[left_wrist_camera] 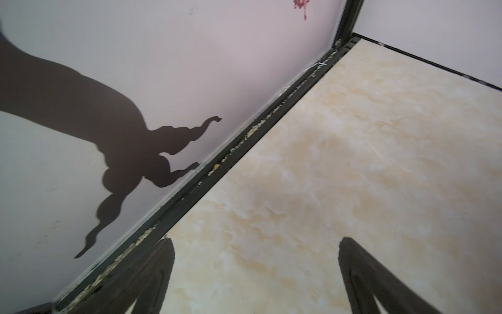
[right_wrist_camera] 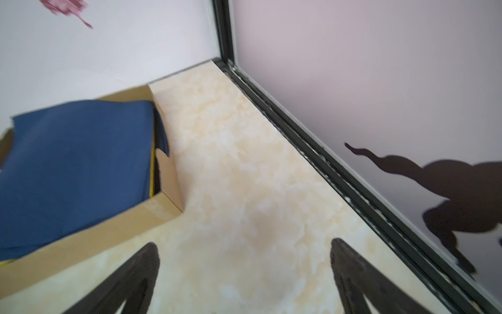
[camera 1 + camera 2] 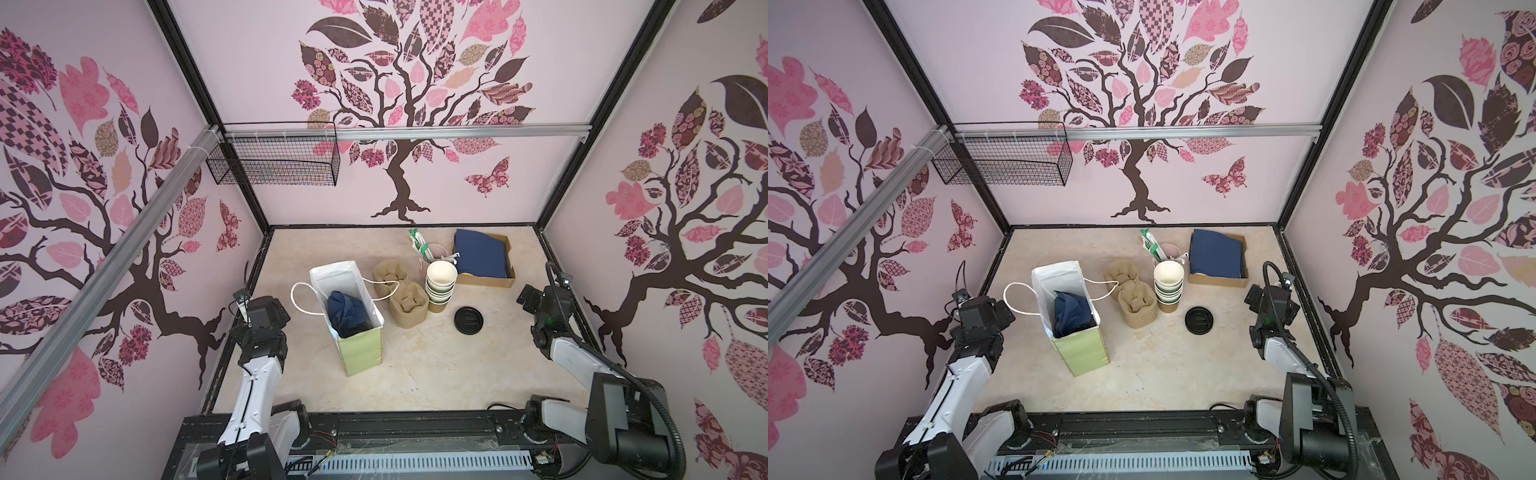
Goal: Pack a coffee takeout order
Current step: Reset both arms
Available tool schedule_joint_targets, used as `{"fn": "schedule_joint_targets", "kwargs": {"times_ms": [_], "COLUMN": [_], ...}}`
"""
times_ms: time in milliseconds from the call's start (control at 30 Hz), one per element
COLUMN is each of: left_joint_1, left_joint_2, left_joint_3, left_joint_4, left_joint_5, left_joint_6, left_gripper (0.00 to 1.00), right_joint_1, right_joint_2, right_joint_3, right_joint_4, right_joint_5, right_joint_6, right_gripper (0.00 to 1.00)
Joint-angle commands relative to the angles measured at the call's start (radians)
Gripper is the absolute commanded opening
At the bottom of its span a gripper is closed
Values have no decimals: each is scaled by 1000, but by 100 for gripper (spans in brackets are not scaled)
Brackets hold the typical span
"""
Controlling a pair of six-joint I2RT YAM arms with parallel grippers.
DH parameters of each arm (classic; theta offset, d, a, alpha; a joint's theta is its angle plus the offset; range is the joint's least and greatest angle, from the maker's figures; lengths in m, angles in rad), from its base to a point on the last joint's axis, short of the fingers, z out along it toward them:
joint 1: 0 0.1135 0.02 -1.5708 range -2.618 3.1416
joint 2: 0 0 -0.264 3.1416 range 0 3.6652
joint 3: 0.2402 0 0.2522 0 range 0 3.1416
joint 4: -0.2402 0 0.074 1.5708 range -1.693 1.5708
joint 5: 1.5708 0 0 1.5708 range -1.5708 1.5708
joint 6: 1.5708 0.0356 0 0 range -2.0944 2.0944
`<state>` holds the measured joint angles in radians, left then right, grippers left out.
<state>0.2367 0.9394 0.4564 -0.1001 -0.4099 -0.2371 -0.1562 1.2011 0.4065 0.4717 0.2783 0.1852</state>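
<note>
Pink tree-print walls (image 3: 291, 199), marbled beige floor (image 3: 415, 365)

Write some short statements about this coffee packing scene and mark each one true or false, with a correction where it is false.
1. A navy napkin lies inside the paper bag. True.
2. The left gripper grips the bag. False: it is open, holds nothing and is apart from the bag.
3. The black lid sits on top of the cup stack. False: it lies flat on the table, beside the stack.
4. The right gripper is open and empty. True.
</note>
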Motion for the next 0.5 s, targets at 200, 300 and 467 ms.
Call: {"fn": "schedule_joint_targets", "kwargs": {"times_ms": [200,300,467], "left_joint_1": [-4,-31,-52], "left_joint_2": [107,171,270], "left_joint_3": [-133,-159,-179], "left_joint_4": [490,603,727], "left_joint_5": [258,255,263], "left_joint_6": [-18,-4,3], "left_gripper": [98,98,98], "right_joint_1": [5,4,4], "right_joint_2": [179,224,232], "right_joint_3": [-57,-147,-169], "right_joint_4": [416,590,643], "right_joint_5": [-275,-278,-318], "right_joint_6": [60,62,49], "right_gripper": [100,100,100]}}
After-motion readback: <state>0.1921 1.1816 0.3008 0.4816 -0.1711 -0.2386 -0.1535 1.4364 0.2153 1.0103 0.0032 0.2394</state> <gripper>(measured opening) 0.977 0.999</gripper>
